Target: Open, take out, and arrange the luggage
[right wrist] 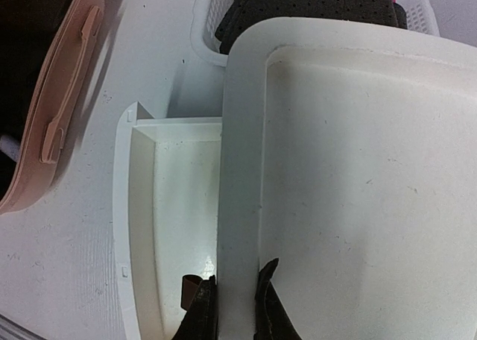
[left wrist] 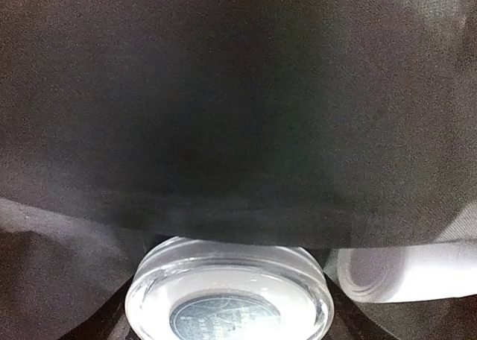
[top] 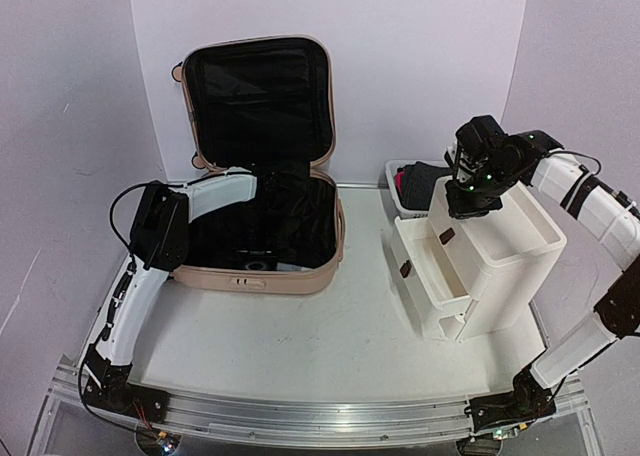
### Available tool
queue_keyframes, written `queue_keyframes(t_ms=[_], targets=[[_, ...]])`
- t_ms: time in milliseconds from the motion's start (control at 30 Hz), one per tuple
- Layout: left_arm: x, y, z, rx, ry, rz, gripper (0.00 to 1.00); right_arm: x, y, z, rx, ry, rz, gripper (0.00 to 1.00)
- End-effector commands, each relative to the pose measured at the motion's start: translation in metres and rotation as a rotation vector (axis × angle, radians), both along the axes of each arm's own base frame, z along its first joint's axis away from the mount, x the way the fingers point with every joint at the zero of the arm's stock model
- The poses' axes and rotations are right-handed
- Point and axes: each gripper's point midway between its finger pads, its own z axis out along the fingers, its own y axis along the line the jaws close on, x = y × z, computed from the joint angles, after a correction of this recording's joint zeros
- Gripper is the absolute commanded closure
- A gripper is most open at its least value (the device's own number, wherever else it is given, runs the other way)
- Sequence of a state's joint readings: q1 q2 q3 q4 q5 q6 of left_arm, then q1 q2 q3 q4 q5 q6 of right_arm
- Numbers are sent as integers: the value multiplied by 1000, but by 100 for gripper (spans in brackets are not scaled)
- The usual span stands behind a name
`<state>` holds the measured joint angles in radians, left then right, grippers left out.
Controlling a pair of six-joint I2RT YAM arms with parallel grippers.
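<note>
- no text, brand, number or sign can be read in any view.
- left wrist view: a round clear lid (left wrist: 229, 295) bears a dark printed disc with pale marks, too blurred to read.
- top view: a small plate on the front of the luggage (top: 262, 282) shows no legible lettering.

Both arms wore glossy white shells between chunky black joints, with thin black cables looping alongside; behind the right black two-finger gripper (top: 467, 208), small green lights glowed.
</note>
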<state>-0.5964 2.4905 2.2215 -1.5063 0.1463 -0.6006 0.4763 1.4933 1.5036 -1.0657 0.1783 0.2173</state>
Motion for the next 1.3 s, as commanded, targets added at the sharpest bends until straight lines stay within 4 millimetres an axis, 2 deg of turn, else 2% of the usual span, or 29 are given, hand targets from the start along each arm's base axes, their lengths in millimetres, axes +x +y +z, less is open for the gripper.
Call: queue_keyframes(t_ms=[0,133,367,500,567,667,833,900,1067,1200,1267], targets=[[15,3,41,-25,-138,-8,36,-20,7,-51,-39,207,84,100],[17,6,64,-36,-192,-18,42,-16,6,-49,-41,198,62,100],[28,4,121,-101,-336,21,43,-12,8,-49,-30,198,27,100],[33,-15,167,-207,-455,51,43,-7,14,-52,2,192,24,100],[30,-37,188,-304,-498,52,42,-4,20,-51,39,177,27,100],[23,-81,210,-463,-547,35,42,-1,26,-48,73,156,31,100],[8,-160,233,-721,-560,12,43,1,30,-40,93,141,41,100],[9,-192,245,-840,-562,19,43,1,32,-36,109,134,50,100],[-4,-260,256,-1080,-493,53,43,1,41,-38,145,154,72,100],[-6,-291,258,-1198,-438,111,43,7,47,-41,166,170,57,100],[-5,-306,257,-1276,-400,194,43,8,55,-38,201,178,62,100]])
